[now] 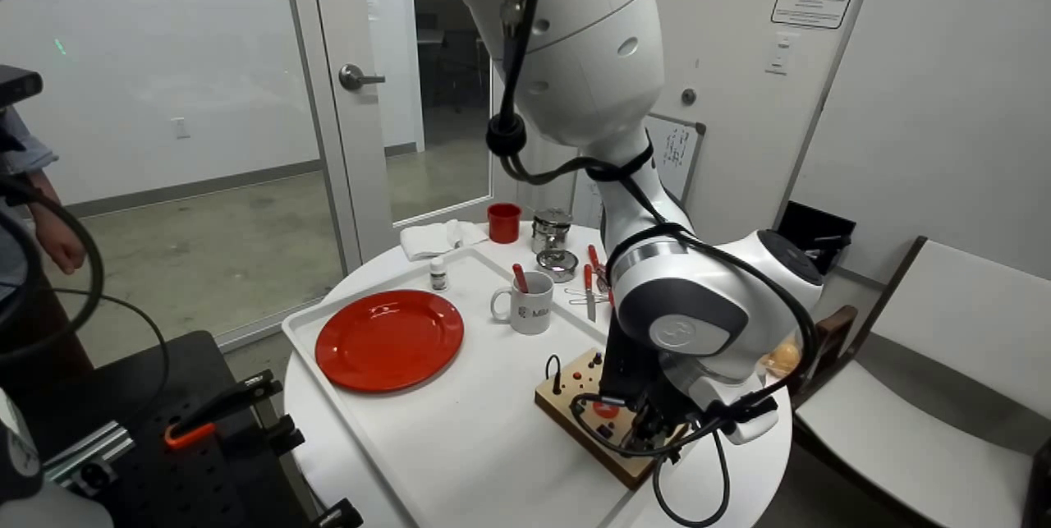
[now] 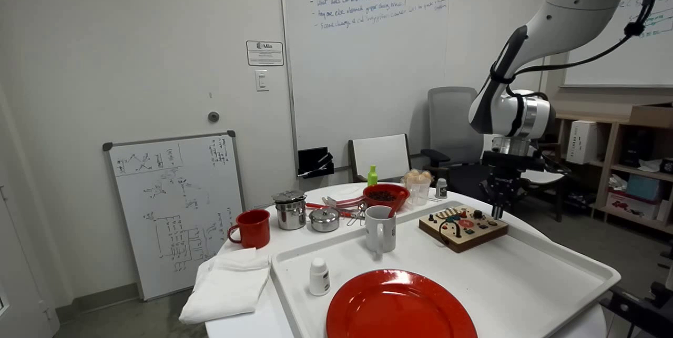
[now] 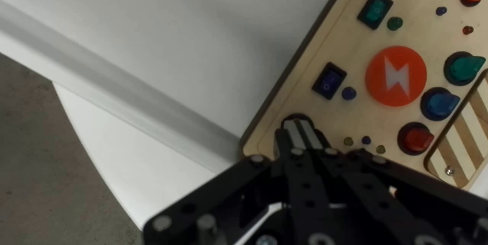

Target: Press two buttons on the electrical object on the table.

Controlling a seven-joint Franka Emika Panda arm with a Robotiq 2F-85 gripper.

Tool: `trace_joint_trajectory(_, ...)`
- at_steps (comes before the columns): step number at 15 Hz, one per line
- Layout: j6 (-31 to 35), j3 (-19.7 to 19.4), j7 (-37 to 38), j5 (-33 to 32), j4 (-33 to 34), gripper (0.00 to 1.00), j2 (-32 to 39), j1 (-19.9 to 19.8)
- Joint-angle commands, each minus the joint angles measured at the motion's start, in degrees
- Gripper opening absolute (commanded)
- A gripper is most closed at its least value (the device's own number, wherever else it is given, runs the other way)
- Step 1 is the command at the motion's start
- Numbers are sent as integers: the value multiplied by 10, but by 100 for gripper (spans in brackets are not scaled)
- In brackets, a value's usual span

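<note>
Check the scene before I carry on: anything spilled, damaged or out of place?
Nothing visibly spilled or damaged. The white cloth looks slightly off: its corner pokes past the edge of the table. In the wrist view the button board meets the tray rim near the pincer; it may not sit flat, but I can't tell.

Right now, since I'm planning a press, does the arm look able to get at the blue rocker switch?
Probably yes: the wrist view shows the blue rocker switch uncovered on the board, close to the shut jaws, with no obstacle visible between.
</note>
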Motion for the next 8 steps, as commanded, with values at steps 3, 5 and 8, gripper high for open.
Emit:
trace_joint_trajectory(3, -1, 1, 17, -11, 15, 0, 11, 0)
trace_joint_trajectory(5, -3, 1, 18, -13, 17, 0, 13, 1)
trace_joint_trajectory(8, -4, 3, 17, -13, 19, 0, 15, 1)
